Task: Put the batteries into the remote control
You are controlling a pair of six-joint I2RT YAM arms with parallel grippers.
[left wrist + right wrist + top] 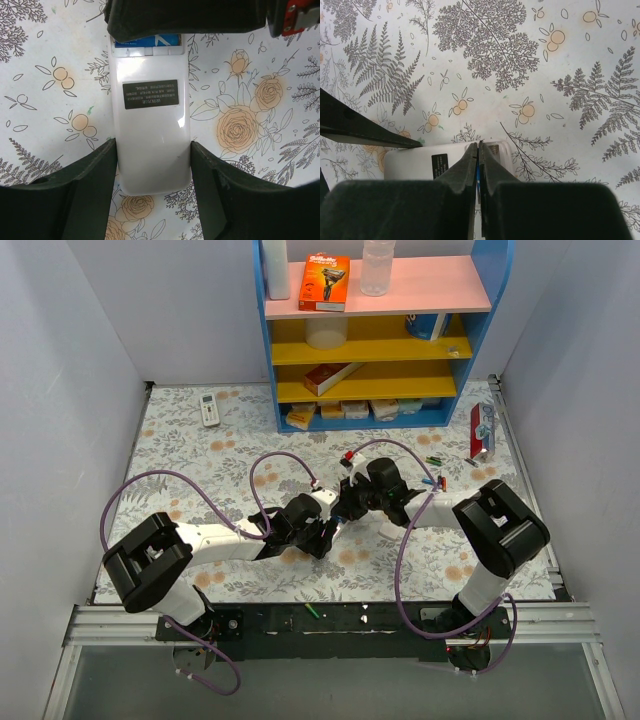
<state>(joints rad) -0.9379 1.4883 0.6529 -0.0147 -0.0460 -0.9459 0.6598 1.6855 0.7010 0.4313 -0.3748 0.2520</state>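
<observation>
The left end effector (153, 150) is closed on the remote control (150, 125), one finger against each long edge near the close end. The remote lies flat on the floral tabletop (50, 125), plain white back up. Its long axis runs straight out ahead of this end effector, parallel to the fingers. The label sits mid-body and the battery recess is at the far end, where a blue cell (147, 41) shows.

The right end effector (479, 146) is shut, fingers pressed together with no gap to speak of. Its tips come down on that recess end. From its side the remote lies crosswise, its body stretching off to the left of the tips. Whether the tips touch the cell or only hover above it I cannot tell.

Both arms meet at the remote, the left steadying it and the right working on the recess. The coming move likely turns on the closed tips pushing the cell along the recess line, so it seats flat.

Further out beyond the right arm, spare batteries (433, 461) lie loose on the tabletop.
</observation>
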